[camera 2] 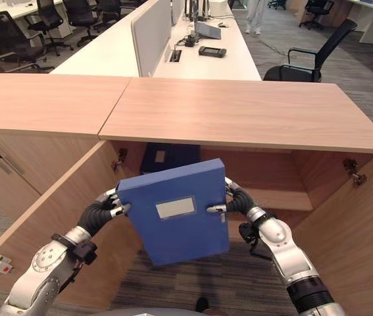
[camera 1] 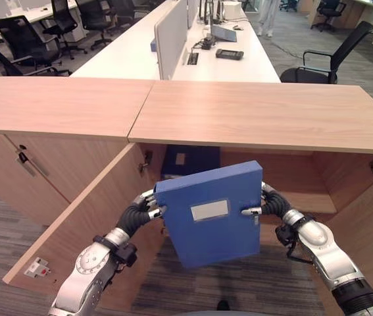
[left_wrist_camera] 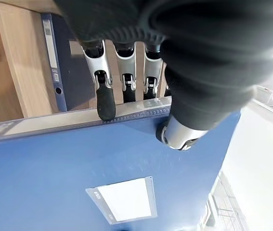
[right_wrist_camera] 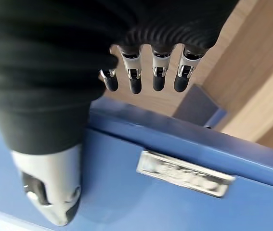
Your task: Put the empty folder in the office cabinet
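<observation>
I hold a blue box folder (camera 1: 209, 214) with a white label, tilted, in the air in front of the open wooden cabinet (camera 1: 265, 115). My left hand (camera 1: 143, 209) grips its left edge and my right hand (camera 1: 272, 204) is open around its right edge. In the left wrist view the thumb (left_wrist_camera: 179, 137) presses the folder's front (left_wrist_camera: 78, 163) while the fingers reach over the edge. The right wrist view shows the fingers spread, clear of the folder, thumb (right_wrist_camera: 49, 192) on the folder's face (right_wrist_camera: 175, 202). A dark blue folder (camera 1: 189, 161) lies flat inside the cabinet behind it.
The cabinet's left door (camera 1: 87, 224) and right door (camera 1: 370, 224) stand wide open beside my arms. A shelf (camera 1: 311, 197) shows inside on the right. A closed cabinet (camera 1: 15, 158) adjoins on the left. Behind are a white desk (camera 1: 232, 62), office chairs (camera 1: 324, 62) and a person's legs (camera 1: 265, 20).
</observation>
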{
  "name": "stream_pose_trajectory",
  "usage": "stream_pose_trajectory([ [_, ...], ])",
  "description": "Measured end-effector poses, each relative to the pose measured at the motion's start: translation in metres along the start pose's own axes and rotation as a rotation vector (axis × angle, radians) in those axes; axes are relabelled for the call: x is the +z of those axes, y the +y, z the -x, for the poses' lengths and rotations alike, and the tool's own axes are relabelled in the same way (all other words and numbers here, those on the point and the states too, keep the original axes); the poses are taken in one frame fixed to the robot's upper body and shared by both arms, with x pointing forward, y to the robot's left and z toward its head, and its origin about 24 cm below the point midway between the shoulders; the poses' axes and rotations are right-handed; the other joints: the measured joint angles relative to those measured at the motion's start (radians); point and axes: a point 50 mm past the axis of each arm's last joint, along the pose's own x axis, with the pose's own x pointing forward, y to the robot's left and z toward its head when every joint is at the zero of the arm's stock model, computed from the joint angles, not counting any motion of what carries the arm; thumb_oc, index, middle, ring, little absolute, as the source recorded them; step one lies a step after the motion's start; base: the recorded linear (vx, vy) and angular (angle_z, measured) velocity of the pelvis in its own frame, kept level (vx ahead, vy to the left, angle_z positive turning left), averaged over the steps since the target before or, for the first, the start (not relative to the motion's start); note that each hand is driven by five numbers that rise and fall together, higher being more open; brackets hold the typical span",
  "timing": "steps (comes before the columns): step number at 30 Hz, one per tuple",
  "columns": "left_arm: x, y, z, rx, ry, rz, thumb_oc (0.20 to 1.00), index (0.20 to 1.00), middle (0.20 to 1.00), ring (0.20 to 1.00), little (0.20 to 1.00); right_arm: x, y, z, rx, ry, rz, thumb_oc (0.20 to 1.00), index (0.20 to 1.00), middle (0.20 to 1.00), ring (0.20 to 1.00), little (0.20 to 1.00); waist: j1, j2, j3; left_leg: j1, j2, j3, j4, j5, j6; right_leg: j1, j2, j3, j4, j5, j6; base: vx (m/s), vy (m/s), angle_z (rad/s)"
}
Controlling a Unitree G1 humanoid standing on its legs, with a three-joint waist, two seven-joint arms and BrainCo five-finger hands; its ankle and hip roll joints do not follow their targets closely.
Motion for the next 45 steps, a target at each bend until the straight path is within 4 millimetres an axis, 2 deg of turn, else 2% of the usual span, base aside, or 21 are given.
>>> stream_pose_trajectory([
  [4,0.005,-0.003,-0.006,-0.037,-0.007,-0.023,0.2,0.2,0.2,0.2,0.2,0.004,0.007,-0.009,0.038,-0.012,0.006,1.0,1.0,1.0,1.0,1.0,0.007,0.0,0.0,0.001,0.0,0.0,0.0,0.0,0.0,0.001,0.0,0.0,0.0,0.0,0.0,0.0,0.0,0.0],
  [8,0.007,-0.002,-0.007,-0.036,-0.022,-0.028,0.2,0.2,0.2,0.2,0.2,-0.001,0.016,-0.013,0.071,-0.002,-0.132,1.0,1.0,1.0,1.0,1.0,0.014,-0.002,-0.002,0.002,0.0,0.0,0.0,0.0,0.0,0.002,0.0,0.0,0.0,0.0,0.0,0.0,0.0,0.0],
  [14,0.006,-0.002,-0.009,-0.036,-0.016,-0.031,0.2,0.2,0.2,0.2,0.2,-0.032,0.048,-0.013,0.19,0.136,-0.345,1.0,1.0,1.0,1.0,1.0,0.017,-0.01,-0.008,0.003,0.0,0.0,0.0,0.001,-0.001,0.003,0.0,0.0,0.0,0.0,0.0,0.0,0.0,0.0],
  [15,0.005,0.0,-0.009,-0.031,-0.012,-0.03,0.2,0.2,0.2,0.2,0.2,-0.034,0.051,-0.013,0.197,0.14,-0.362,0.868,0.868,0.868,0.868,0.868,0.015,-0.01,-0.009,0.003,-0.001,0.001,0.0,0.001,-0.001,0.003,-0.001,0.0,0.0,0.0,0.0,0.0,0.0,0.0],
  [16,0.004,0.0,-0.011,-0.031,-0.011,-0.031,0.2,0.2,0.2,0.2,0.2,-0.037,0.054,-0.012,0.198,0.15,-0.395,0.583,0.583,0.583,0.583,0.583,0.015,-0.012,-0.012,0.003,-0.001,0.001,0.0,0.001,-0.001,0.003,-0.001,0.0,0.0,0.0,0.0,0.0,0.0,0.0],
  [17,0.003,0.001,-0.012,-0.029,-0.003,-0.038,0.2,0.2,0.2,0.2,0.2,-0.042,0.059,-0.011,0.204,0.168,-0.431,0.2,0.2,0.2,0.2,0.2,0.015,-0.015,-0.019,0.003,-0.001,0.0,0.0,0.001,-0.001,0.002,0.0,0.0,0.0,0.0,0.0,0.0,0.0,0.0],
  [25,0.003,0.004,-0.012,-0.017,0.007,-0.065,0.2,0.2,0.2,0.2,0.2,-0.051,0.078,0.0,0.232,0.173,-0.63,0.2,0.2,0.2,0.2,0.2,0.014,-0.021,-0.025,0.003,-0.002,0.001,0.0,0.001,-0.001,0.003,-0.002,-0.001,0.0,0.001,0.001,0.0,0.0,0.0],
  [30,-0.002,0.0,-0.014,-0.022,0.024,-0.053,0.2,0.2,0.2,0.2,0.2,-0.065,0.101,0.009,0.169,0.201,-0.88,0.2,0.2,0.2,0.2,0.2,0.012,-0.023,-0.034,0.003,-0.003,0.002,0.0,0.001,-0.001,0.002,-0.003,0.0,0.0,0.001,0.002,0.0,0.0,0.0],
  [31,-0.005,0.0,-0.014,-0.02,0.035,-0.048,0.225,0.225,0.225,0.225,0.225,-0.067,0.104,0.012,0.162,0.211,-0.905,0.2,0.2,0.2,0.2,0.2,0.013,-0.022,-0.039,0.003,-0.003,0.001,0.0,0.001,-0.001,0.002,-0.003,0.0,0.0,0.001,0.002,0.0,0.0,0.0],
  [32,-0.007,0.0,-0.014,-0.02,0.044,-0.047,0.291,0.291,0.291,0.291,0.291,-0.069,0.108,0.015,0.161,0.227,-0.922,0.2,0.2,0.2,0.2,0.2,0.013,-0.023,-0.041,0.003,-0.003,0.002,0.0,0.001,-0.001,0.002,-0.003,0.0,0.0,0.001,0.002,0.0,0.0,0.0],
  [33,-0.009,-0.001,-0.015,-0.022,0.051,-0.038,1.0,1.0,1.0,1.0,1.0,-0.072,0.11,0.018,0.154,0.236,-0.945,0.2,0.2,0.2,0.2,0.2,0.009,-0.023,-0.041,0.002,-0.003,0.002,0.0,0.001,-0.002,0.001,-0.003,0.0,0.0,0.001,0.002,0.03,-0.012,0.0],
  [35,-0.019,-0.008,-0.016,-0.029,0.058,0.104,1.0,1.0,1.0,1.0,1.0,-0.079,0.126,0.034,0.139,0.268,-1.112,0.2,0.2,0.2,0.2,0.2,0.009,-0.018,-0.05,0.002,-0.002,0.001,0.0,0.001,-0.002,0.001,-0.002,-0.001,0.0,0.0,0.0,0.04,-0.015,0.02],
  [37,-0.024,-0.018,-0.022,-0.038,0.05,0.198,1.0,1.0,1.0,1.0,1.0,-0.078,0.144,0.033,0.102,0.28,-1.244,0.2,0.2,0.2,0.2,0.2,0.005,-0.014,-0.048,0.0,-0.002,0.001,0.0,0.001,-0.002,-0.001,-0.002,0.0,0.0,0.0,0.0,0.03,-0.011,0.0],
  [41,-0.018,-0.017,-0.032,-0.034,0.045,0.23,1.0,1.0,1.0,1.0,1.0,-0.083,0.149,0.03,-0.02,0.288,-1.393,0.2,0.2,0.2,0.2,0.2,-0.007,0.001,-0.051,-0.002,-0.001,-0.005,-0.001,0.003,-0.005,0.001,-0.003,-0.005,0.0,0.001,0.001,0.02,-0.012,0.04],
  [42,-0.028,-0.016,-0.029,-0.001,0.084,0.263,1.0,1.0,1.0,1.0,1.0,-0.092,0.151,0.027,-0.107,0.33,-1.449,0.2,0.2,0.2,0.2,0.2,-0.01,-0.002,-0.057,-0.004,-0.001,-0.007,-0.002,0.003,-0.005,0.008,-0.002,-0.008,0.0,0.0,0.0,0.01,-0.013,0.06],
  [43,-0.033,-0.013,-0.029,0.02,0.106,0.278,1.0,1.0,1.0,1.0,1.0,-0.092,0.15,0.028,-0.116,0.341,-1.441,0.2,0.2,0.2,0.2,0.2,-0.013,0.004,-0.057,-0.007,-0.001,-0.009,-0.002,0.002,-0.005,0.003,-0.003,-0.009,0.0,-0.001,-0.001,0.01,-0.022,0.06],
  [45,-0.046,-0.008,-0.015,0.059,0.181,0.275,1.0,1.0,1.0,1.0,1.0,-0.096,0.152,0.032,-0.154,0.357,-1.45,0.2,0.2,0.2,0.2,0.2,-0.016,0.008,-0.057,-0.014,0.0,-0.014,0.0,0.005,-0.007,-0.005,-0.003,-0.014,0.0,-0.001,-0.001,0.01,-0.02,0.09],
])
